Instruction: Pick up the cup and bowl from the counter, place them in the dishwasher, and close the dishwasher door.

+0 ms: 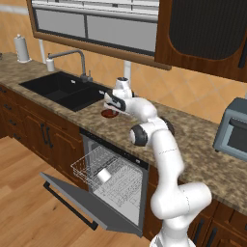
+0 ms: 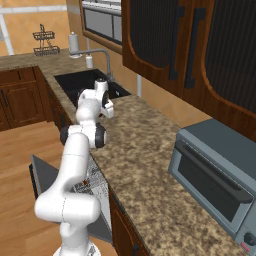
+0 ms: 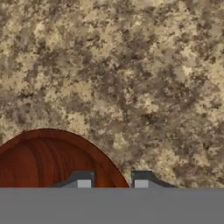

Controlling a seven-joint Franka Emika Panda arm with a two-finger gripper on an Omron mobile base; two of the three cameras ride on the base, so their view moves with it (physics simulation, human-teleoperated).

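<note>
The dark red-brown bowl (image 1: 109,114) (image 3: 48,159) sits on the speckled counter (image 1: 193,140) just right of the sink. My gripper (image 1: 110,109) (image 3: 112,181) points down at it, the two tips standing close on either side of the bowl's near rim. A strip of the bowl's inside still shows between the left fingertip (image 3: 83,181) and the rim. The white cup (image 1: 103,174) lies in the wire rack of the dishwasher (image 1: 126,166). The dishwasher door (image 1: 82,202) hangs open, folded down toward the floor.
A black sink (image 1: 62,89) with a grey faucet (image 1: 79,58) lies left of the bowl. A grey-blue toaster oven (image 1: 234,128) (image 2: 215,175) stands at the counter's right end. The white rack (image 1: 91,169) is pulled out over the door. Wall cabinets hang above.
</note>
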